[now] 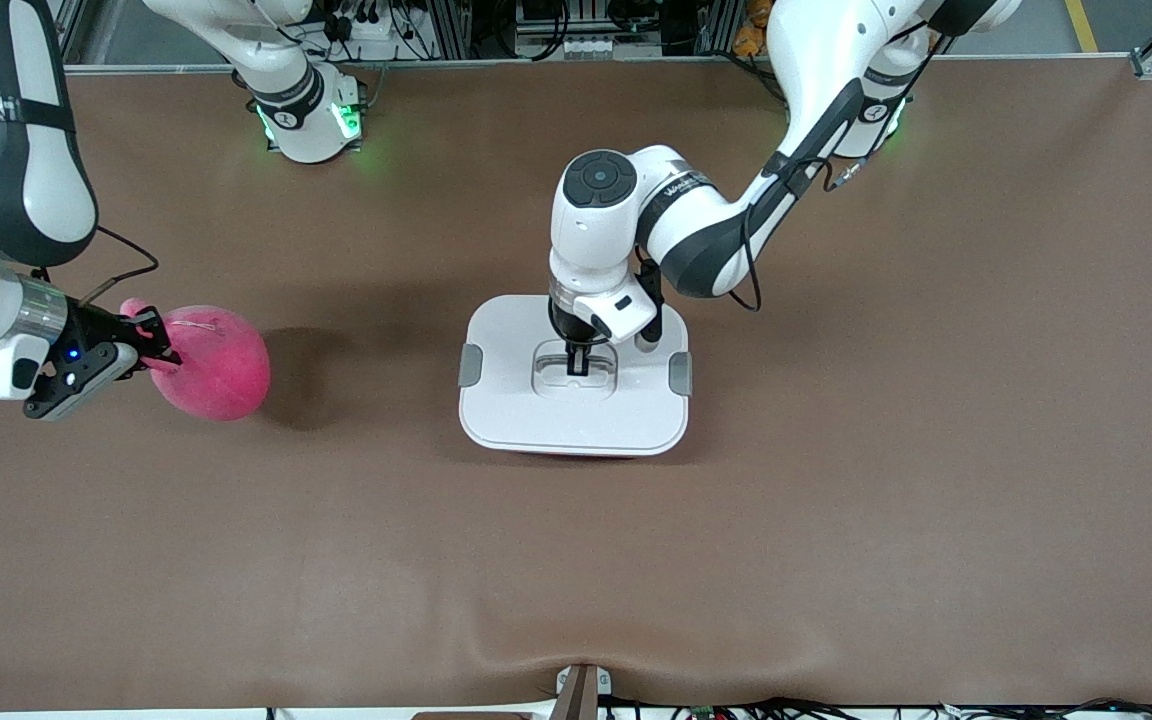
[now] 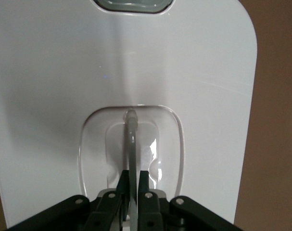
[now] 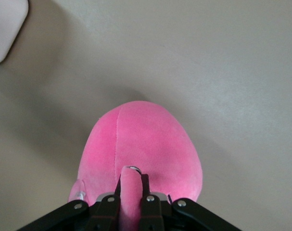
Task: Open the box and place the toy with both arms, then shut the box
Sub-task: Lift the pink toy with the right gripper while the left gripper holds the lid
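Observation:
The box (image 1: 496,410) stands mid-table with its white lid (image 2: 194,72) on and a grey clip (image 1: 470,364) at each end. My left gripper (image 1: 576,364) is down in the lid's recess, closing on the thin grey handle (image 2: 131,144). The hot-pink plush toy (image 1: 218,368) is near the right arm's end of the table; it is held up off the table. My right gripper (image 1: 151,340) is shut on a narrow pink part of the toy (image 3: 130,192), with the round body (image 3: 146,144) ahead of the fingers. The toy's face is hidden.
The brown table mat (image 1: 836,500) spreads wide around the box. A corner of the box lid (image 3: 6,29) shows in the right wrist view. A small bracket (image 1: 581,690) sits at the table edge nearest the camera.

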`<state>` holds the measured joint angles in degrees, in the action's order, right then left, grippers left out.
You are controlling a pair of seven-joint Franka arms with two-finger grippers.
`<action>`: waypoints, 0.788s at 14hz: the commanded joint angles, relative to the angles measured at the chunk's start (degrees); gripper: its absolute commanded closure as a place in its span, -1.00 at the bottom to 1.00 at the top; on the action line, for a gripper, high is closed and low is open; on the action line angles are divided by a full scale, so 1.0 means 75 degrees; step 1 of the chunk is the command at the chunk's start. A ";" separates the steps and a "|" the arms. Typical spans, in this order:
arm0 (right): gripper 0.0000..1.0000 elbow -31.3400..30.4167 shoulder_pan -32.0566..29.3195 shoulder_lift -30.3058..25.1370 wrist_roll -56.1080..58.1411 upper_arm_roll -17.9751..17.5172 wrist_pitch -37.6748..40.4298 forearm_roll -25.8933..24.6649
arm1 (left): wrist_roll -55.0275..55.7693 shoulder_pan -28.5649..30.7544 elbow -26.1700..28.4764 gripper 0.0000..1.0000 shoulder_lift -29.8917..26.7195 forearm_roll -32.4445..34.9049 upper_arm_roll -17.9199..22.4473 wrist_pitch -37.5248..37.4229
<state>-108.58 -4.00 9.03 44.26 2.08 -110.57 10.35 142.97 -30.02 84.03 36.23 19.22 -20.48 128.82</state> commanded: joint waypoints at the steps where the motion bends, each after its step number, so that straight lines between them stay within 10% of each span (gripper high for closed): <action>1: 1.00 -0.0113 0.0252 -0.0302 -0.0683 0.0016 0.0141 0.0143 | 0.0191 -0.0063 -0.0129 0.81 0.0067 0.0227 0.0036 0.0051; 11: 1.00 0.0028 0.1108 -0.0595 -0.2771 0.0004 0.0387 0.0284 | 0.0168 -0.0063 -0.0129 1.00 -0.0003 0.0239 0.0036 -0.0031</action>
<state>-108.55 3.30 5.73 25.69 1.85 -108.63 11.34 142.97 -30.03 84.00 36.24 19.22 -20.50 128.82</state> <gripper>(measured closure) 0.877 0.930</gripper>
